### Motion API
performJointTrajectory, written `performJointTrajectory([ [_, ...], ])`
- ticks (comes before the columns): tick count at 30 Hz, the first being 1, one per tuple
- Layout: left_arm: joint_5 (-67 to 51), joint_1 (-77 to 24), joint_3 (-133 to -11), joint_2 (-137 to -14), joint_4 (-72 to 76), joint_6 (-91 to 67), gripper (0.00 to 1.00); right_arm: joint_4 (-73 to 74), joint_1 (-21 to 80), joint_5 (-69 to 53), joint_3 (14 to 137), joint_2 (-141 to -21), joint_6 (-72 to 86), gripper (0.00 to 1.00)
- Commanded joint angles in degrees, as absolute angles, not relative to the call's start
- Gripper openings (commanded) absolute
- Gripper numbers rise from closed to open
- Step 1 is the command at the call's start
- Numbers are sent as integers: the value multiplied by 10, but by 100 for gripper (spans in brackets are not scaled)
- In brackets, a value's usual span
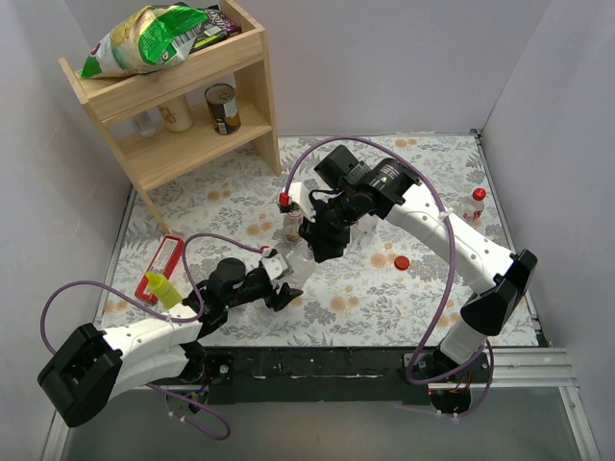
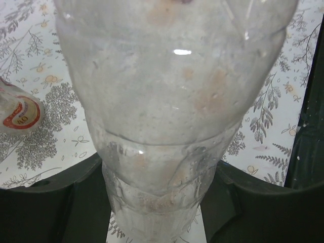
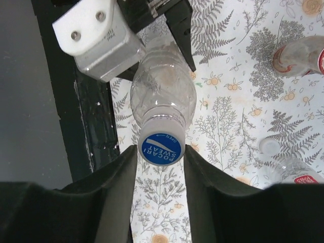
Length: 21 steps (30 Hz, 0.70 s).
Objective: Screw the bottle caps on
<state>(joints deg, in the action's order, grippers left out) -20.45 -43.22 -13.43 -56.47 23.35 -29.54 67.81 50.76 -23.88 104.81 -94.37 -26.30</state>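
My left gripper [image 1: 281, 285] is shut on the lower body of a clear label-free bottle [image 1: 300, 265] and holds it upright; the bottle fills the left wrist view [image 2: 172, 86] between the dark fingers [image 2: 45, 202]. My right gripper [image 1: 322, 248] is over its top. In the right wrist view the blue cap [image 3: 162, 145] sits on the bottle's neck [image 3: 163, 91], and my right gripper [image 3: 160, 153] is opening around the cap, not shut on it. A loose red cap [image 1: 402, 260] lies on the table to the right.
A red-capped bottle [image 1: 288, 217] stands just behind the held one. Another red-capped bottle [image 1: 473, 204] stands at the right wall. A yellow bottle [image 1: 159, 287] and a red tray [image 1: 164, 259] are at the left. A wooden shelf [image 1: 183, 91] stands at the back left.
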Motion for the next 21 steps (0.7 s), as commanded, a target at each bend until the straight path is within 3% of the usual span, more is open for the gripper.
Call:
performJointTrajectory([
  [1,-227,-429,-129,-551,277,-311,0,716,512,-239,1084,-947,-279,56],
  [5,-230,-429,-131,-564,282,-319,0,723,513,-243,1087,-946,-284,68],
  [9,-242,-429,-131,-566,290,-323,0,735,512,-208,1088,-941,-289,87],
  [17,-342,-428,-178,-569,198,-322,0,616,437,-280,1037,-844,-384,92],
  [21,-375,-428,-212,-584,145,-330,0,610,445,-392,1034,-822,-466,90],
])
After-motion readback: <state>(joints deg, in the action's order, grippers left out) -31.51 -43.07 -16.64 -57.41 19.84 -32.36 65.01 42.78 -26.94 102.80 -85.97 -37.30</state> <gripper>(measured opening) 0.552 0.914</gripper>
